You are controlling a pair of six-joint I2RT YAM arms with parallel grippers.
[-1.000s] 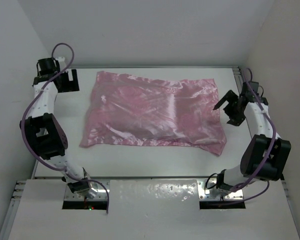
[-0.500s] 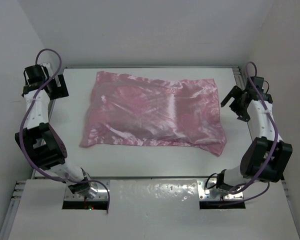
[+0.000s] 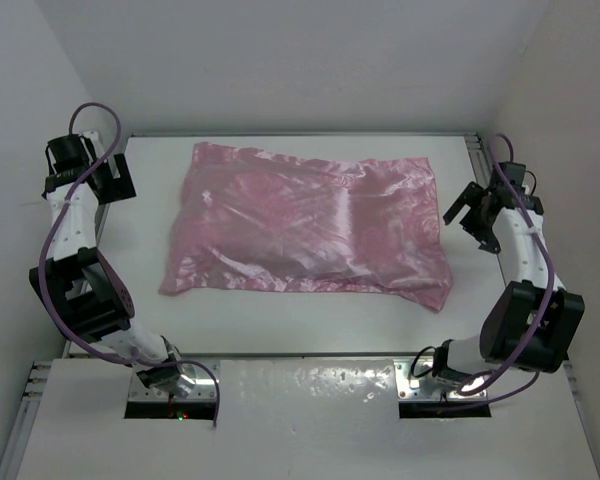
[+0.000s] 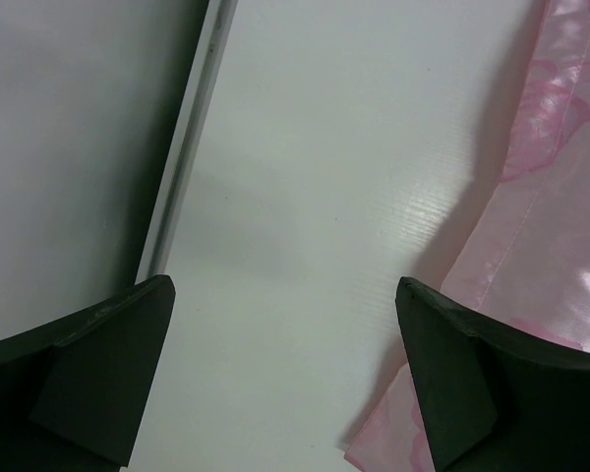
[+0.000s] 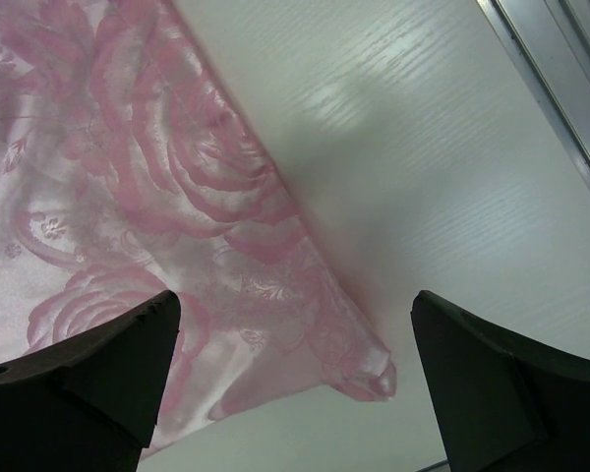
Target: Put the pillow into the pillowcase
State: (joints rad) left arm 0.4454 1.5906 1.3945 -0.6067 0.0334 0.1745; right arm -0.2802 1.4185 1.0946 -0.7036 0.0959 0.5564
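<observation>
Both wide open and empty, the left gripper (image 3: 113, 183) and the right gripper (image 3: 470, 222) have drawn outward from the pillowcase (image 3: 310, 225), which lies unmoved in the middle of the table (image 3: 280, 322), between them.

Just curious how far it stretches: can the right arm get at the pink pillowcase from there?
Probably yes: the right gripper hangs open beside the right edge of the pillowcase, with only bare table between.

One pink pillowcase (image 3: 305, 225), one white table (image 3: 280, 320), two robot arms, left arm (image 3: 72, 220) and right arm (image 3: 522, 250), two grippers, left gripper (image 4: 283, 285) and right gripper (image 5: 295, 295), four dark fingers (image 4: 98, 364) in all
</observation>
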